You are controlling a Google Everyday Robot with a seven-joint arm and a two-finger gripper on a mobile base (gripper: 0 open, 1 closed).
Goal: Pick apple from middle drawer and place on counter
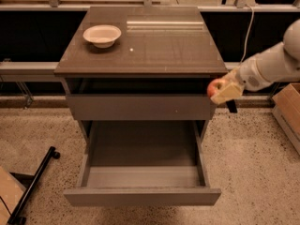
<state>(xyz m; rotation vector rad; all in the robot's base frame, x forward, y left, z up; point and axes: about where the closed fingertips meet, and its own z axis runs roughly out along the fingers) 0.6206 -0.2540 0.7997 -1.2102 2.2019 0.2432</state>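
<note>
hand point(221, 92) just right of the counter point(154, 50) grips the half-hidden apple point(214, 85).

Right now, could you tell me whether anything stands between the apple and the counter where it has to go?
Only the right edge of the counter itself: the gripper holds the apple just below that edge, off to the right. The white bowl sits far off at the back left.

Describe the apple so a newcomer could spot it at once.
Find the drawer cabinet with the dark counter. Just off its right front corner, the gripper holds the apple in the air. It is the only small round red thing; the white bowl sits on the counter.
</note>
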